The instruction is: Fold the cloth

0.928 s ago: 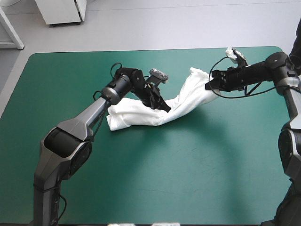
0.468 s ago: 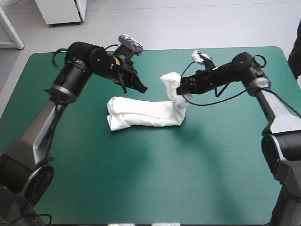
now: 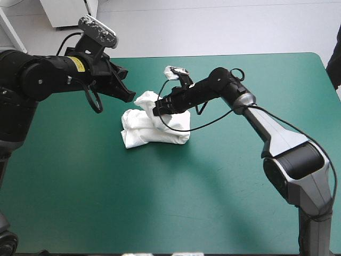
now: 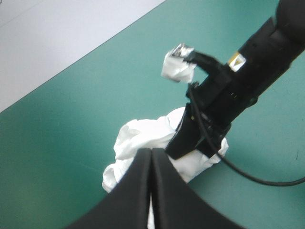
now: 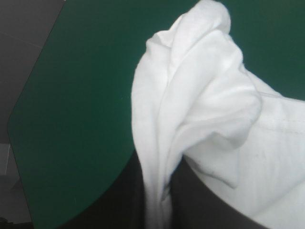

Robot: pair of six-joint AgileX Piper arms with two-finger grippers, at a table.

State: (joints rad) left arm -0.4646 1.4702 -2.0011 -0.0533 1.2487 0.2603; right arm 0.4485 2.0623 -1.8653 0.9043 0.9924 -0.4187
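A table with a teal-green cover (image 3: 224, 202) fills most of the high view, its surface smooth and bare apart from one piece of clothing. Beyond the far edge lies a pale grey floor (image 3: 224, 26).

The white T-shirt (image 3: 152, 130) sits a little left of the table's centre, toward the far side, as a compact, rumpled bundle. One fold rises from its top.

The right gripper (image 3: 157, 110) reaches in from the right and meets that raised fold. Its black fingers are all but closed, with a strip of the white fabric pinched between them, as the right wrist view shows up close.

The left gripper (image 3: 129, 97) hangs above the table just beside the bundle's far left corner, clear of the fabric. Its fingers are pressed together into one pointed arch and hold nothing.

Earlier, the T-shirt lay stretched in a long band toward the table's right side, with the right gripper holding its far end and the left gripper above its middle. Since then the right gripper has carried its end leftward over the rest, and the left gripper has lifted away to the left.
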